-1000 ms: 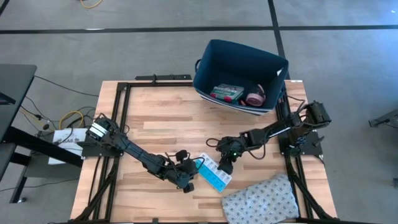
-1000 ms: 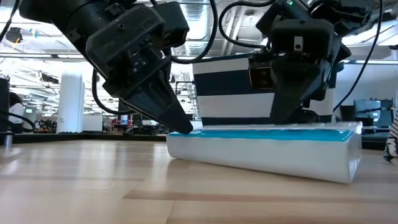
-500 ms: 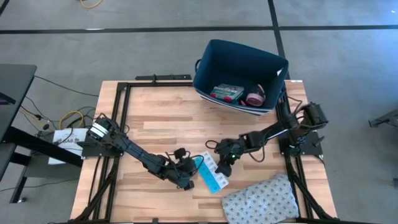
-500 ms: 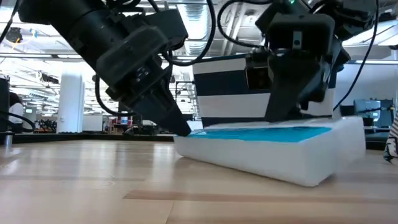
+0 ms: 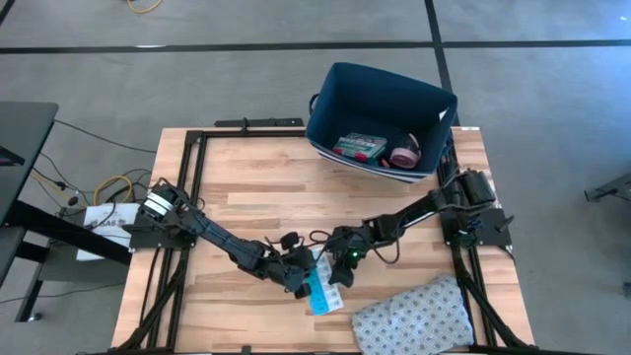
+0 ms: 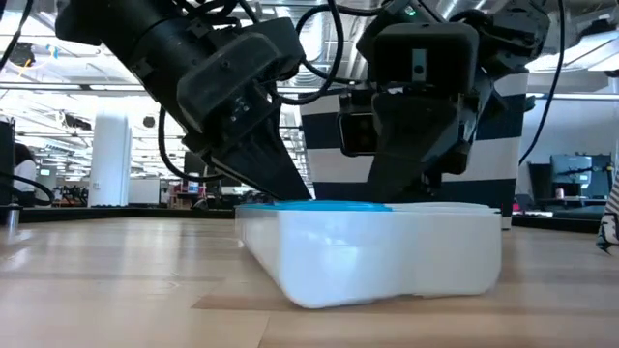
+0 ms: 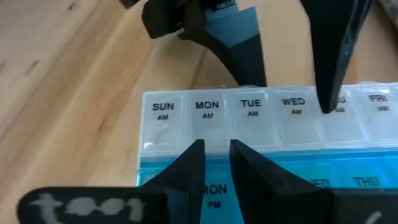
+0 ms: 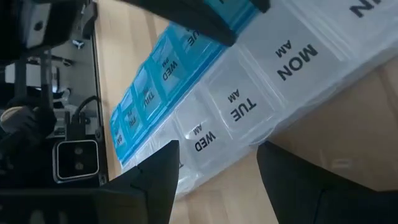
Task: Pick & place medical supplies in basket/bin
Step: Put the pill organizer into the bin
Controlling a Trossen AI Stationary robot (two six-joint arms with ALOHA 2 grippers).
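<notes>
The light-blue pill organiser [image 5: 322,287] lay flat on the wooden table [image 5: 246,187], near its front edge and just beside the grey patterned cloth [image 5: 414,316]. Its lids carried day labels, a clear AM row and a blue PM row [image 7: 261,180].

The 2 grippers met over it from opposite sides. The left gripper [image 5: 299,277] rested on the organiser's left edge with its 2 fingers [image 7: 186,171] drawn nearly together, only a narrow gap between them, above the MON lid; they pinched nothing. The right gripper [image 5: 338,272] stood at the organiser's far right side with its fingers [image 8: 155,171] spread wide, the WED and TUE lids showing between them. In the low view both grippers [image 6: 251,145] [image 6: 416,135] pressed down at the organiser's [image 6: 372,246] top edge.

The dark navy bin [image 5: 380,118] sat at the table's far right corner, well apart, holding a green-red flat box [image 5: 358,148] and a pink round roll [image 5: 402,156].
</notes>
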